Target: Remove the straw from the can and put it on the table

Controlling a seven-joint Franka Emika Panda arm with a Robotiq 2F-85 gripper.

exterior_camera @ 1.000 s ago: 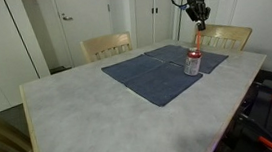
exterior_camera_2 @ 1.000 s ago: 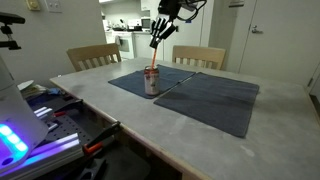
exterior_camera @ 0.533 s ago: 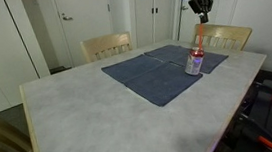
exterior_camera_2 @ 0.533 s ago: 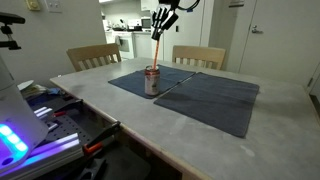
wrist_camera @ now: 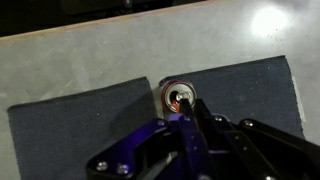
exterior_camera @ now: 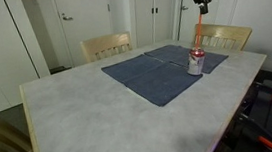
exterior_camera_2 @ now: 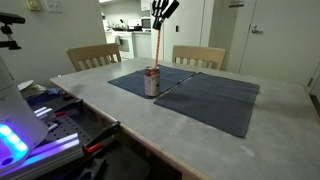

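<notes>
Tipping threatens: the closed end effector [exterior_camera_2: 163, 13], upper centre of the frame, pinches the thin red-orange straw [exterior_camera_2: 158, 46] by its top, its lower tip inside the small silver-grey cylindrical can [exterior_camera_2: 152, 82] on the dark blue cloth mat [exterior_camera_2: 125, 82]. Sideways motion could drag the can over. Nothing else shows inside.

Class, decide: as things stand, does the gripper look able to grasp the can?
Probably not. The gripper is shut on the straw and hangs high above the can, with the straw standing between them. Nothing else blocks the can.
</notes>
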